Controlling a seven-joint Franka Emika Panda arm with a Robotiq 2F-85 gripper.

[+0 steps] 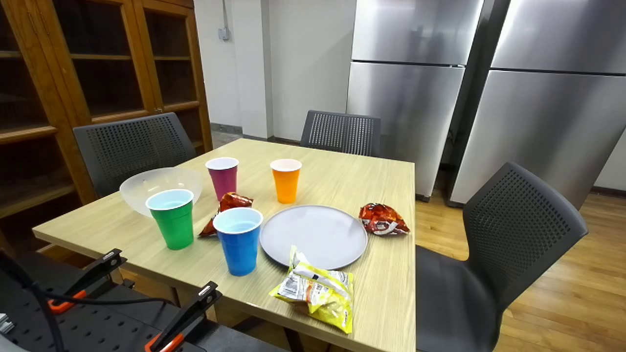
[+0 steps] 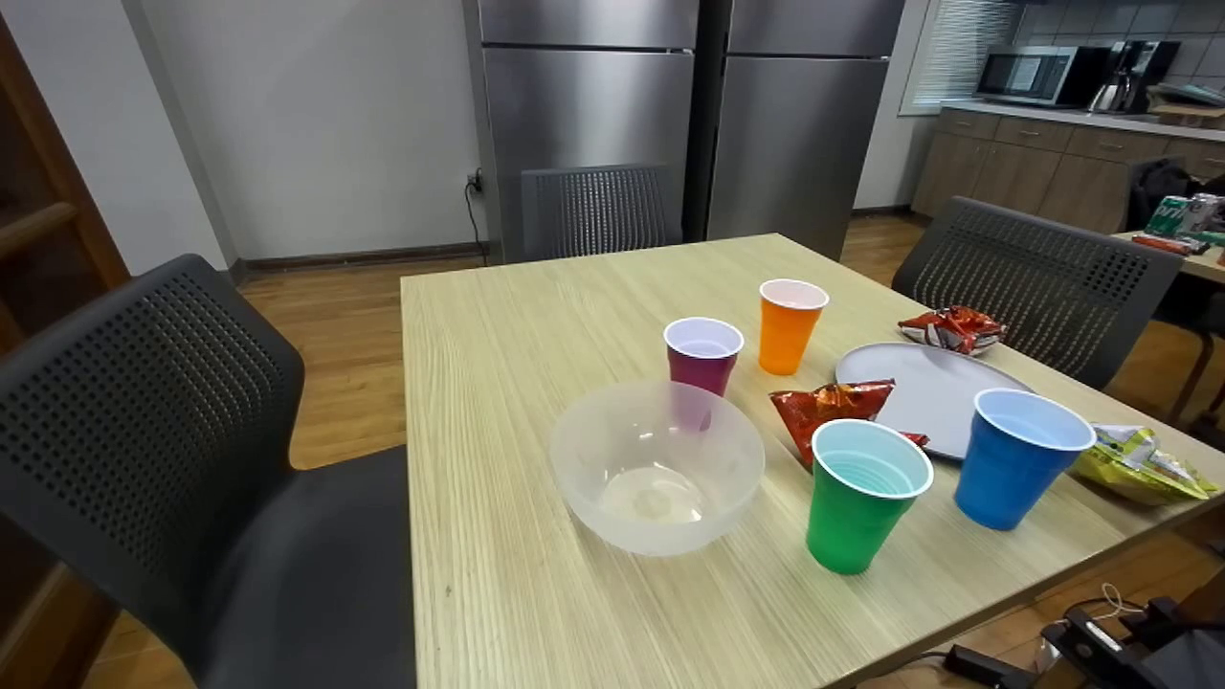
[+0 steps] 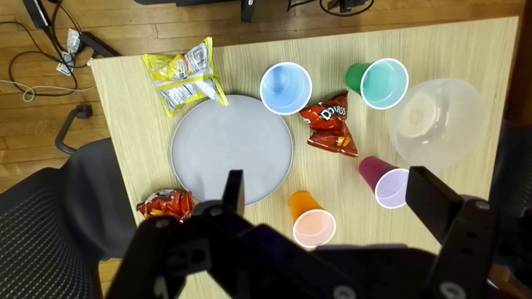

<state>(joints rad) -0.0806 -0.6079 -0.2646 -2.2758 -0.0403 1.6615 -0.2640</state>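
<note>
Wrist view: gripper (image 3: 327,182) above table (image 3: 345,178), jaws wide apart, holding nothing. Orange cup (image 3: 312,220) shows between them, upright; purple cup (image 3: 383,182) and plate (image 3: 232,141) are near it. Risks, as judged: an off-centre descent could tip either cup, both looking light and empty; a low sideways sweep could catch the plate's rim or knock the green cup (image 3: 382,83) into the bowl (image 3: 457,116).

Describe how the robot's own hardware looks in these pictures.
In the wrist view, the tool is black, with two blocky, squared-off fingers carried on dark links. Round grey bolt heads show against the black. I can't make out lettering or cables on it, and the arm itself isn't recognisable in any view.
</note>
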